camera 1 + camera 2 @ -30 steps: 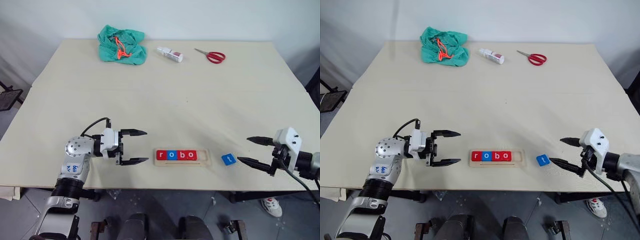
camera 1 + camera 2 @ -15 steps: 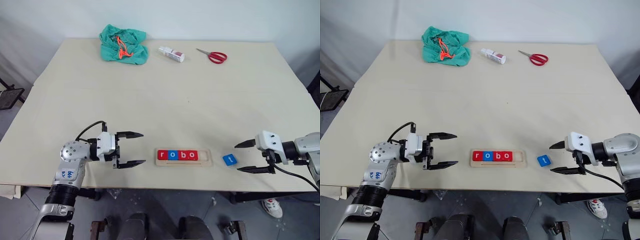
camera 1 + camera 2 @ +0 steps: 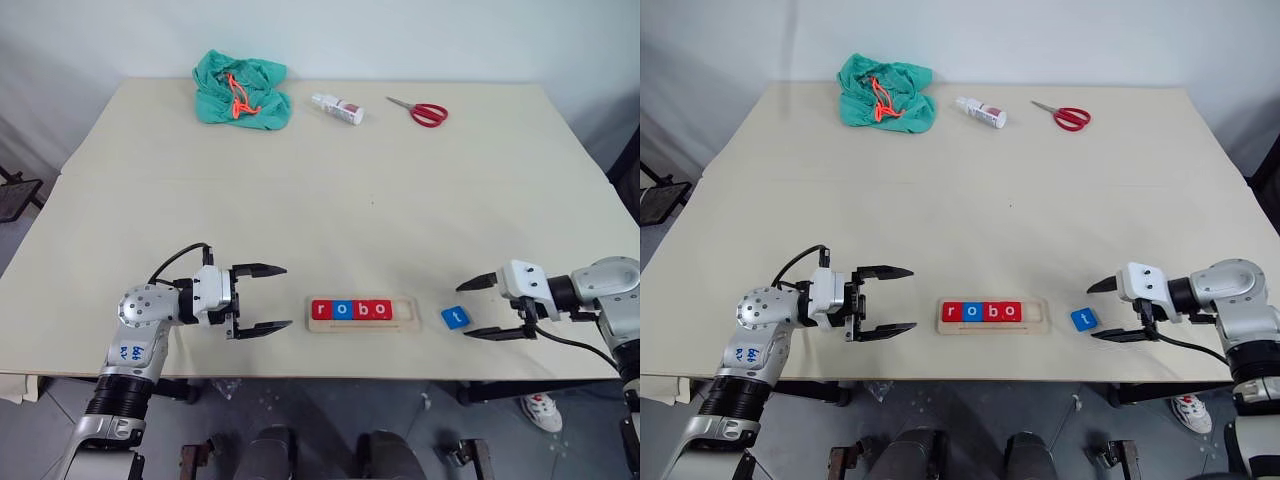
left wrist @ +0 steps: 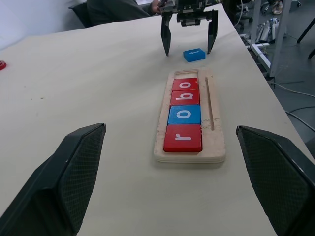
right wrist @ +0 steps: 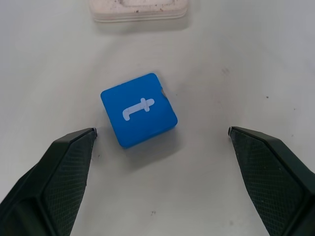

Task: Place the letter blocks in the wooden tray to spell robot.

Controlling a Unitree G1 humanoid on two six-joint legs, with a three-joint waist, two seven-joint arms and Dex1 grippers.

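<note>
Left pincer [image 3: 262, 298] — spread wide, holding nothing, level above the counter [image 3: 330, 190], just beside the tray's end.

Wooden tray [image 3: 410, 313] — four letter blocks seated reading r, o, b, o [image 3: 349, 310]; you have one vacant slot, at its right end.

Blue t block [image 3: 455, 317] — flat on the counter, apart from the tray, sitting askew.

Right pincer [image 3: 484, 307] — spread wide, empty, straddling the t block. Your risk: closing on the skewed block may twist or nudge it, so it enters the slot crooked.
</note>
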